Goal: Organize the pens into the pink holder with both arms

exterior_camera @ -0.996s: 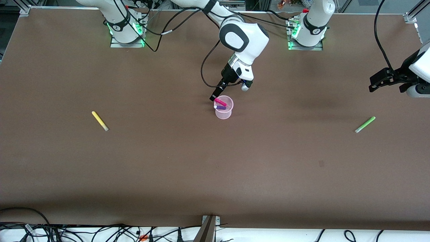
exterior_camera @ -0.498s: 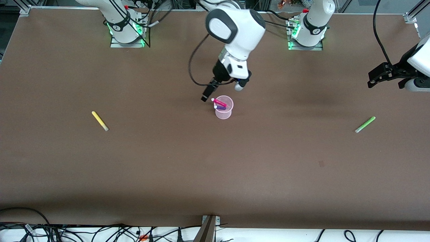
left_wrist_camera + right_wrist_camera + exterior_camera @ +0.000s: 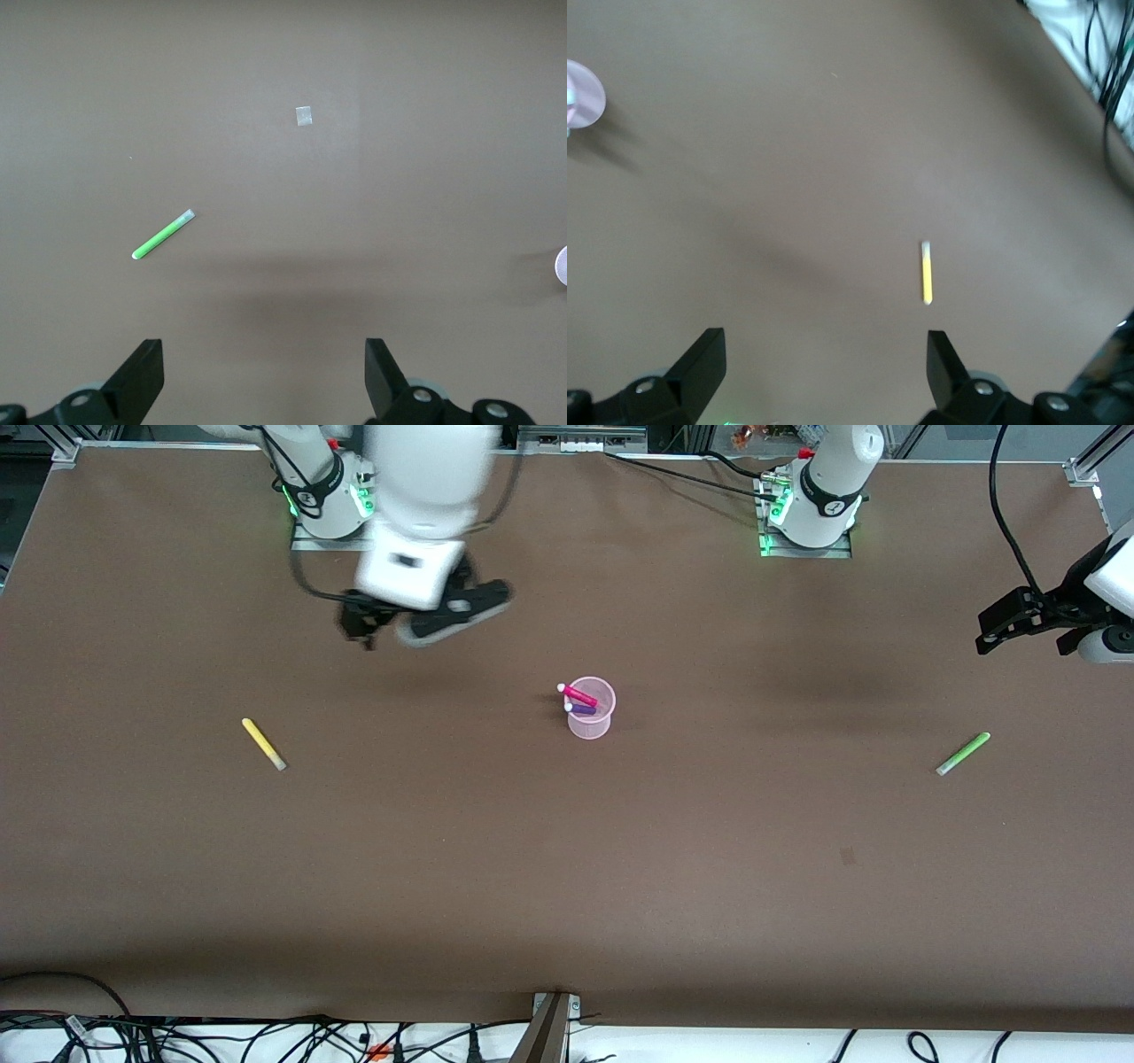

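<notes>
The pink holder [image 3: 591,709] stands mid-table with the magenta pen [image 3: 580,693] and the dark purple pen [image 3: 581,708] leaning in it. The yellow pen [image 3: 264,744] lies flat toward the right arm's end and shows in the right wrist view [image 3: 927,273]. The light green pen [image 3: 963,753] lies flat toward the left arm's end and shows in the left wrist view [image 3: 163,235]. My right gripper [image 3: 359,624] is open and empty in the air over bare table near its base. My left gripper [image 3: 997,633] is open and empty, up over bare table toward the left arm's end.
The brown table [image 3: 567,868] carries a small pale tape mark [image 3: 847,856], also in the left wrist view [image 3: 304,116]. The arm bases [image 3: 806,514] stand along the table's edge farthest from the front camera. Cables hang past the nearest edge [image 3: 266,1036].
My right gripper has left the holder and swung fast toward the right arm's end, with the magenta pen left in the holder. My left gripper has barely shifted.
</notes>
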`<state>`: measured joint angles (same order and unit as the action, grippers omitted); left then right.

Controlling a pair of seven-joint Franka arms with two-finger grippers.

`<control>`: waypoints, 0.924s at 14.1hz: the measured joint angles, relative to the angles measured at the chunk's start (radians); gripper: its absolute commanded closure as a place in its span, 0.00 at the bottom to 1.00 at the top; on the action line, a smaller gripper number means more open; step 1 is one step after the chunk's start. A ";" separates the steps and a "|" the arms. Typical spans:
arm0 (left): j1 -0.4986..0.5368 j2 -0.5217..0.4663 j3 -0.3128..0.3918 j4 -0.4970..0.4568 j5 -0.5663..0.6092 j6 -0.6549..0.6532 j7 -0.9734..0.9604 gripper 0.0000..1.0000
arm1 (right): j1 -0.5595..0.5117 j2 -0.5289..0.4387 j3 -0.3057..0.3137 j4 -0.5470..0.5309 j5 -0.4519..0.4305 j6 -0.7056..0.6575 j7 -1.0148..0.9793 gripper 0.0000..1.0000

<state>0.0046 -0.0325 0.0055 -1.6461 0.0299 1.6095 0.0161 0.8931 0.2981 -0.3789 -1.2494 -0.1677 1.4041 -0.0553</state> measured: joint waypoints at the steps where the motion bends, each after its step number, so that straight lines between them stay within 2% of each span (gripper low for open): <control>1: 0.000 0.000 -0.002 0.000 0.000 -0.001 0.000 0.00 | -0.004 -0.029 -0.078 -0.023 0.042 0.002 -0.039 0.00; 4: 0.000 0.000 -0.006 0.000 0.000 -0.001 0.000 0.00 | -0.012 -0.058 -0.262 -0.057 0.130 0.010 -0.113 0.00; 6: 0.000 0.000 -0.006 0.000 0.000 -0.006 0.000 0.00 | -0.013 -0.058 -0.333 -0.064 0.156 0.029 -0.117 0.01; 10: 0.000 0.000 -0.004 0.000 0.000 -0.019 0.000 0.00 | -0.013 -0.057 -0.407 -0.086 0.205 0.064 -0.113 0.01; 13: 0.007 0.000 0.000 0.000 0.000 -0.020 0.000 0.00 | -0.027 -0.056 -0.431 -0.110 0.211 0.087 -0.108 0.01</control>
<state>0.0114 -0.0326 0.0059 -1.6458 0.0299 1.5899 0.0164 0.8660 0.2418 -0.8094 -1.3598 0.0433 1.4910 -0.1630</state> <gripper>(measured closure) 0.000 0.004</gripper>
